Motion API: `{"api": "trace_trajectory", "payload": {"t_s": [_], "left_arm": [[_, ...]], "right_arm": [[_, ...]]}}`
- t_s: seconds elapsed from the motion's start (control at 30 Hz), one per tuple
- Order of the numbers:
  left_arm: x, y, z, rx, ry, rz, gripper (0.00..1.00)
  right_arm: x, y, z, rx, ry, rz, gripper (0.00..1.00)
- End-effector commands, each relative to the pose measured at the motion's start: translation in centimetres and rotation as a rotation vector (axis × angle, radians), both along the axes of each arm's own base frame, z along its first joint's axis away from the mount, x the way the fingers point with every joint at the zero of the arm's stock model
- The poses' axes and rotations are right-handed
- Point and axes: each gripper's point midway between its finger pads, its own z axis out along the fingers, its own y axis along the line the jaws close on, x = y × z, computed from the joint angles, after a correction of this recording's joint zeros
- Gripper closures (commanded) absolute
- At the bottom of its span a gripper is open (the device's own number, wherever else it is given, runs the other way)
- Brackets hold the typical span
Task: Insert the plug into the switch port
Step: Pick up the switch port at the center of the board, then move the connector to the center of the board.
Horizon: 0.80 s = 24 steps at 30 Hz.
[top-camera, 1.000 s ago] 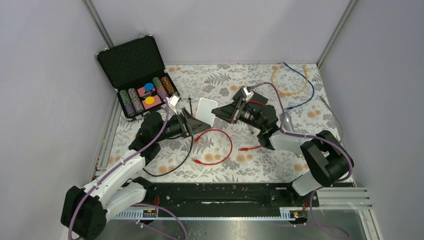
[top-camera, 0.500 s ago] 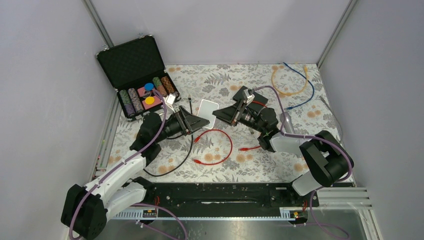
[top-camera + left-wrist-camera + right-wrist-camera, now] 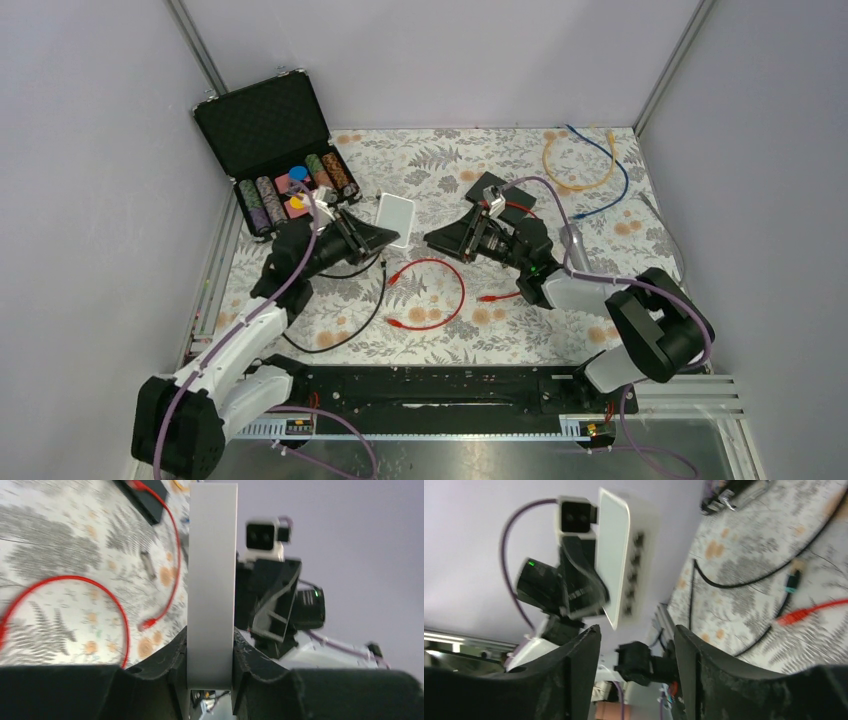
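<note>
Within the left pincer (image 3: 210,642), the switch (image 3: 212,570) seems clamped.

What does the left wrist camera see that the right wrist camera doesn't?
Only the left wrist view: the thin edge of the flat white plastic network switch clamped between the left gripper's jaws, and the right arm's white wrist camera.
Only the right wrist view: the switch's row of ports, the black cable's teal plug, and the left arm's white wrist camera.
Both: the switch, a red cable and the flowery tablecloth.
</note>
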Motion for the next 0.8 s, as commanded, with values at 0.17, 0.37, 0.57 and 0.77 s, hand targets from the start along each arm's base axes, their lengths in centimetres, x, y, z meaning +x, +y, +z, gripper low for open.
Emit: {"api": "trace_trajectory", "payload": {"t_s": [0.17, 0.37, 0.57, 0.77], "left_arm": [[3.7, 9.6, 1.4, 0.247, 0.006, 0.354, 1.00], [3.9, 14.2, -2.0, 0.365, 0.099, 0.498, 1.00], [2.7, 15.6, -4.0, 0.448, 0.119, 0.490, 1.00], [1.8, 15.2, -5.8, 0.463, 0.145, 0.439, 0.99]], "right_arm": [[-0.8, -1.5, -5.8, -0.508, -0.324, 0.038, 0.39], [-3.1, 0.3, -9.6, -0.865, -0.479, 0.202, 0.42], [-7.5, 3.4, -12.4, -0.920, -0.605, 0.295, 0.51], [-10.8, 6.7, -15.5, -0.963, -0.865, 0.373, 0.50]]}}
